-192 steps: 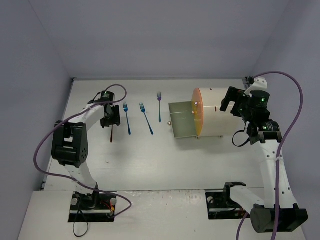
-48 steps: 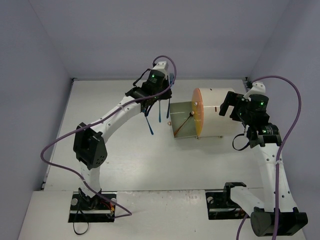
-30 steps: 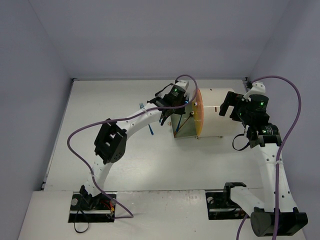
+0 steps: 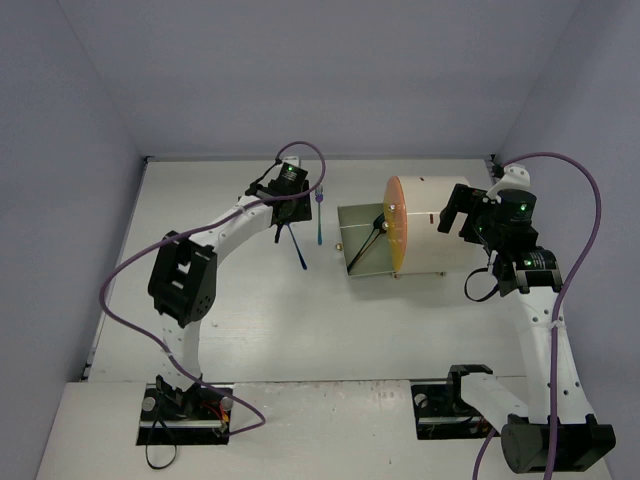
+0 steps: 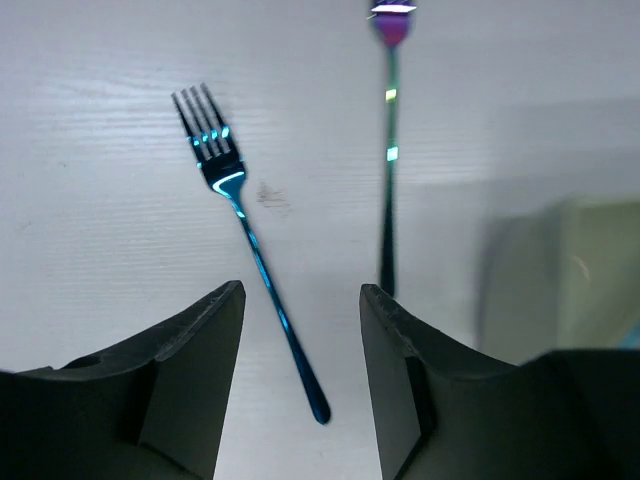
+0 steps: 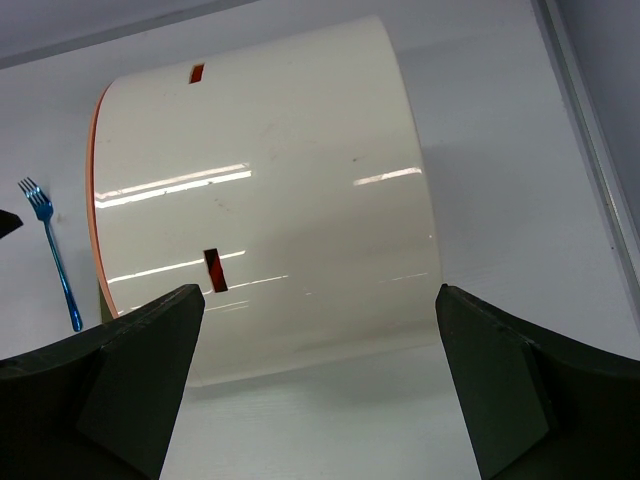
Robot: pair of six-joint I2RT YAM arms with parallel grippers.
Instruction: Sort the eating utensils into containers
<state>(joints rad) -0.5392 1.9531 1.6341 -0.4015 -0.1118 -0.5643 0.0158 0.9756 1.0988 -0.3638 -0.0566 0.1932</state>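
Two eating utensils lie on the white table: a blue fork [image 5: 245, 230] [image 4: 296, 247] and a blue-handled fork with a purple head [image 5: 389, 150] [image 4: 319, 217]. My left gripper [image 5: 300, 292] [image 4: 285, 208] hangs open above the blue fork's handle end, holding nothing. The containers are drawers in a white cylinder cabinet [image 6: 270, 190] [image 4: 432, 232] with an orange front [image 4: 395, 240]. One drawer [image 4: 357, 222] is pulled out, and two dark utensils lie slantwise in it. My right gripper [image 6: 320, 295] [image 4: 455, 212] stands wide open behind the cabinet, not touching it.
The table's back edge [image 4: 320, 158] runs just beyond the forks, and grey walls close in on three sides. A raised rim [image 6: 590, 130] borders the table to the right of the cabinet. The blue fork [image 6: 55, 255] shows past the cabinet's front.
My left gripper has drawn back leftward from the open drawer to above the two forks, and its jaws have opened. The right arm has not moved.
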